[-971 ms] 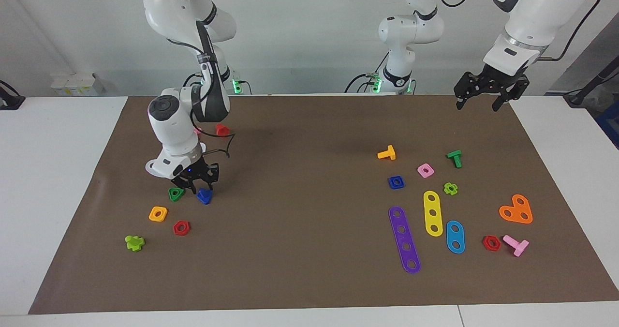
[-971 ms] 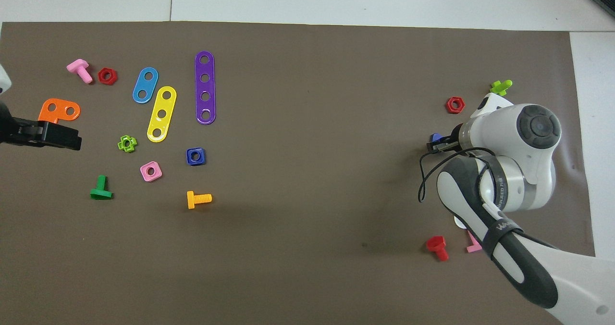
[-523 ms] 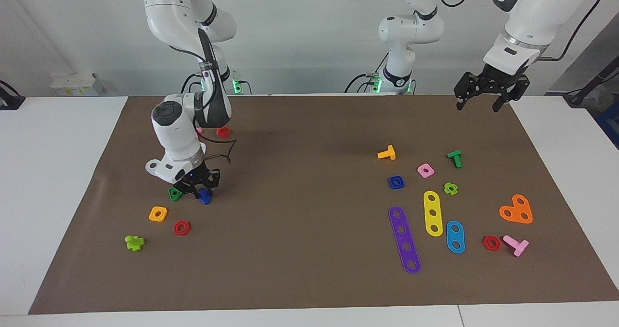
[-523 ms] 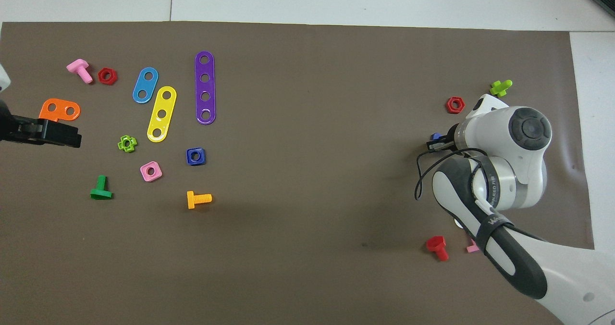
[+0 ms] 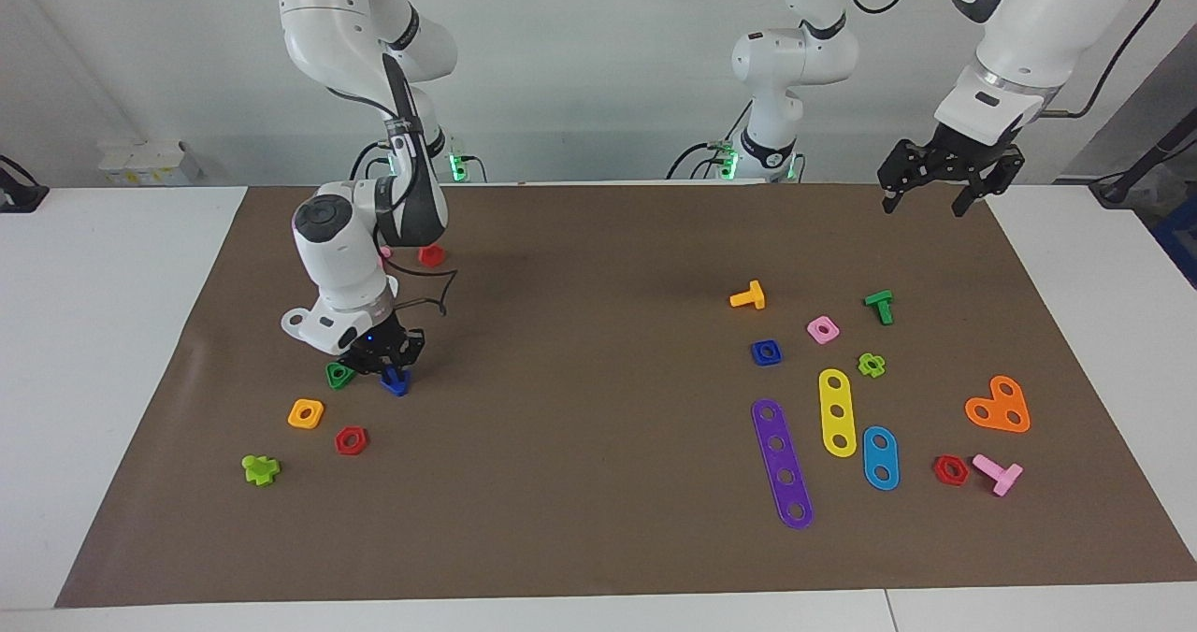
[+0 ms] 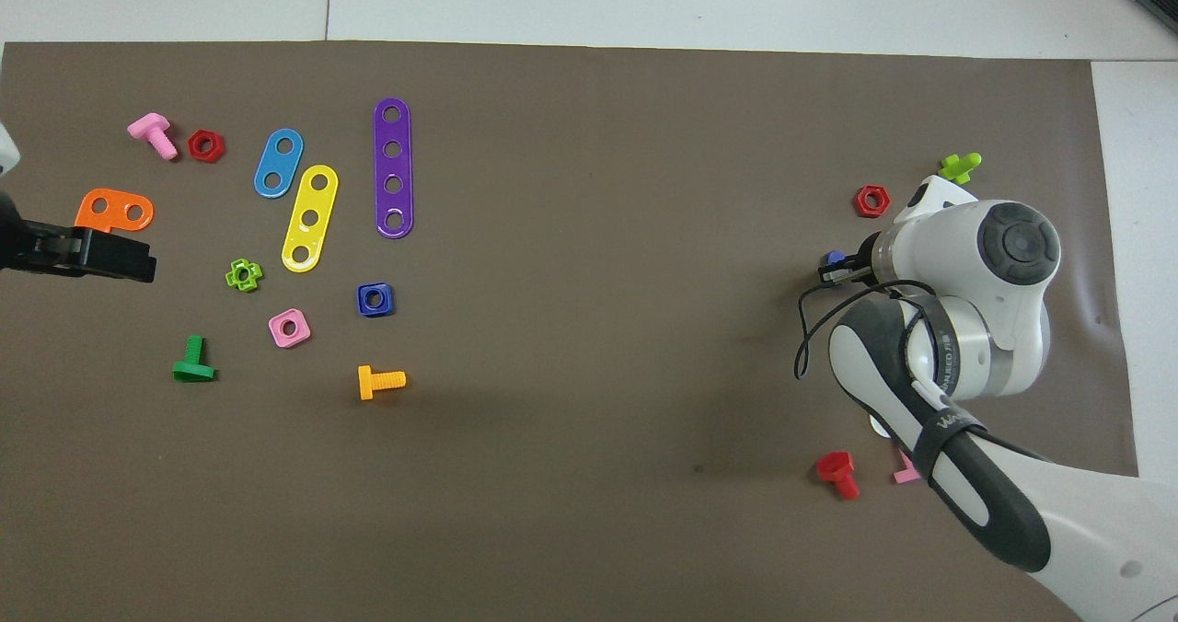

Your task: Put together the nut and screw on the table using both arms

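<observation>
The dark-blue screw (image 5: 396, 381) lies on the brown mat (image 5: 598, 482) of the table, toward the right arm's end. My right gripper (image 5: 393, 370) is down at the mat with its fingers closed in on the screw; in the overhead view only a bit of the screw (image 6: 836, 259) shows past the right gripper (image 6: 833, 272), the wrist hiding the rest. The blue square nut (image 5: 766, 352) lies flat on the mat toward the left arm's end, also seen as the nut (image 6: 375, 299) from above. My left gripper (image 5: 921, 191) hangs open in the air over the mat's corner, holding nothing.
Beside the screw lie a green triangular nut (image 5: 339, 375), an orange square nut (image 5: 306, 413), a red hex nut (image 5: 351, 440) and a lime bolt (image 5: 260, 468). Around the blue nut lie an orange bolt (image 5: 748, 295), a pink nut (image 5: 823, 329) and a purple strip (image 5: 782, 462).
The right gripper has sunk a little onto the screw and its fingers have drawn together on it. The left arm has stayed where it was.
</observation>
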You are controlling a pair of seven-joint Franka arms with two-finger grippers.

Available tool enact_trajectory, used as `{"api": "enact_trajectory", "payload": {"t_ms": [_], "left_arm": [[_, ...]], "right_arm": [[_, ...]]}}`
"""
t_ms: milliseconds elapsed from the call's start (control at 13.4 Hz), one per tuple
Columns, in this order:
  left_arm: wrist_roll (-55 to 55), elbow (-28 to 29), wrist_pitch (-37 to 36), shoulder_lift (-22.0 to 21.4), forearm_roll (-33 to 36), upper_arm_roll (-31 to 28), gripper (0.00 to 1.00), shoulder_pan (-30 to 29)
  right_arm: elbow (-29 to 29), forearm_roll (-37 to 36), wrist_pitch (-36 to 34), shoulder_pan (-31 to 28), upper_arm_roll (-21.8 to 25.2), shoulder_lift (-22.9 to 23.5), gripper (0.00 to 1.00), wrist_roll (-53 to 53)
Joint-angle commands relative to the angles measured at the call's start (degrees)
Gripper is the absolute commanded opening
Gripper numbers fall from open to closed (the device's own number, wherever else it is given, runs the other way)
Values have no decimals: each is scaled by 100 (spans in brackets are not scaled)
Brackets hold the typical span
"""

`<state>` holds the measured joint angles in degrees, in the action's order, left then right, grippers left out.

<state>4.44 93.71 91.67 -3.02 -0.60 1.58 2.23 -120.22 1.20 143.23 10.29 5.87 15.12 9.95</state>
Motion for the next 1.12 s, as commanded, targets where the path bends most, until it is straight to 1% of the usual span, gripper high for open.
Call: {"api": "enact_trajectory", "payload": {"t_ms": [0,149,224,374,448,598,672,747,822,1046], "left_arm": [[-4,332,176,-182,7,-52,100,67],[-48,332,184,-129,7,-52,100,76],[-222,349,236,-86,7,-43,100,76],[-609,655,621,-76,-2,-43,100,277],[-863,840,885,-15,-2,-43,100,374],[-1285,903,1237,378,-2,-43,98,611],[-1461,912,1456,572,-2,-43,98,691],[-1576,929,1676,757,-2,-43,97,735],[-1577,938,1818,924,-11,-43,97,735],[-1586,1560,2774,1031,-186,-43,97,735]], "right_arm": [[454,74,-338,139,-104,-27,0,-483],[980,74,-646,647,-104,17,0,-1132],[1227,65,-673,937,-104,104,0,-1562],[1954,65,-787,1552,-104,481,0,-2598],[2367,48,-875,1842,-104,726,0,-3134],[3351,-23,-1094,2414,-95,1516,0,-4111],[3808,-40,-1121,2538,-86,1937,0,-4446],[4118,-75,-1104,2635,-86,2255,0,-4693],[4208,-145,-1034,2741,-95,2415,0,-4852],[4121,-278,-990,2821,-104,2399,0,-4959]]}}
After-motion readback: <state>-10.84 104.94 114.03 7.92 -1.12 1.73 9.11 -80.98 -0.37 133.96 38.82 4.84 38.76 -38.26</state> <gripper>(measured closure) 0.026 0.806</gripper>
